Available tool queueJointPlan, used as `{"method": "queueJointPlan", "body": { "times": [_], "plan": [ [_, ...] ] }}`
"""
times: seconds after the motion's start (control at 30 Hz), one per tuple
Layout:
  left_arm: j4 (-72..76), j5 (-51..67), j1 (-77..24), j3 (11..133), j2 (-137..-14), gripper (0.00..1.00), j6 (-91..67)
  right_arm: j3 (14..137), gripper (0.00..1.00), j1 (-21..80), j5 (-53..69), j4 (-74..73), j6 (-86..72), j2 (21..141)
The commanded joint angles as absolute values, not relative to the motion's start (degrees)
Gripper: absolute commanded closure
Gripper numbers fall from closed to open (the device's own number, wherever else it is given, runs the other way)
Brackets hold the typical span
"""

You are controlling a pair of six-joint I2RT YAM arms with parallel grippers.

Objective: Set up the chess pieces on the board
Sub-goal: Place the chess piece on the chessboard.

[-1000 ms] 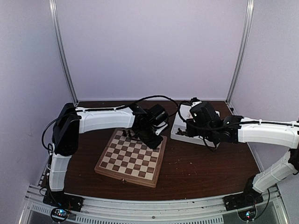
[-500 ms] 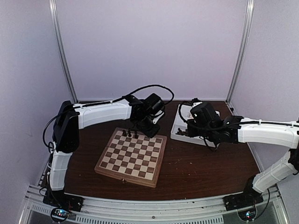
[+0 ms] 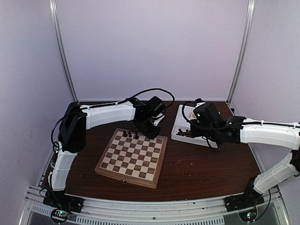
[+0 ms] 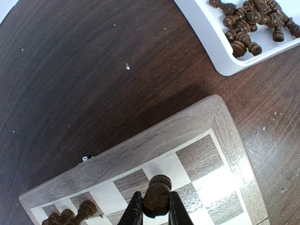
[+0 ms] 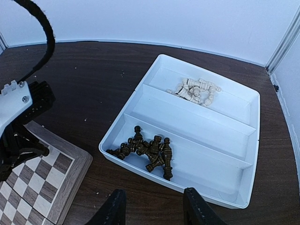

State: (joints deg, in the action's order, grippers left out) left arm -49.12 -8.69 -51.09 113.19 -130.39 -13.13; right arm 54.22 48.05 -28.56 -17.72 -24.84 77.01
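Overhead my left gripper (image 3: 149, 131) hides its load; the wrist view shows it pinching a dark chess piece (image 4: 157, 198), base in view, while my right gripper (image 5: 153, 207) stands spread, empty.

a robot lab test cell rather than a home or shop: plain pale lilac panels (image 3: 154, 47) close in the back and both sides, framed by slim aluminium posts (image 3: 63, 51) at 11 and 1 o'clock. a dark wooden table (image 3: 197, 173) fills the booth. a white left arm (image 3: 103, 115) and right arm (image 3: 267, 133) stand bolted on a slotted metal rail (image 3: 150, 211) at 6 o'clock, with a black cable (image 3: 150, 91) looping loose.
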Motion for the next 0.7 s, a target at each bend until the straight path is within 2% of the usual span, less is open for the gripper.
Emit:
{"method": "queueJointPlan", "body": {
  "times": [0.0,0.3,0.4,0.5,0.67],
  "plan": [
    [-49.07,-6.68,-50.89,114.87,-131.55,0.86,-12.50,53.53,0.57,47.42,-29.37,-17.40,-25.21,76.20],
    [-48.98,-5.88,-50.87,114.52,-132.02,0.85,-12.48,53.52,0.57,46.99,-28.68,-16.96,-25.40,76.55],
    [-48.96,-5.47,-50.89,114.35,-132.01,0.81,-12.44,53.52,0.56,46.78,-28.65,-17.09,-25.40,76.55],
    [-48.96,-5.04,-50.89,114.38,-131.97,0.72,-12.34,53.48,0.56,46.62,-28.64,-17.26,-25.55,76.71],
    [-48.98,-4.97,-50.89,114.58,-131.72,0.66,-12.21,53.39,0.56,46.43,-28.40,-17.40,-25.68,76.77]
  ]
}}
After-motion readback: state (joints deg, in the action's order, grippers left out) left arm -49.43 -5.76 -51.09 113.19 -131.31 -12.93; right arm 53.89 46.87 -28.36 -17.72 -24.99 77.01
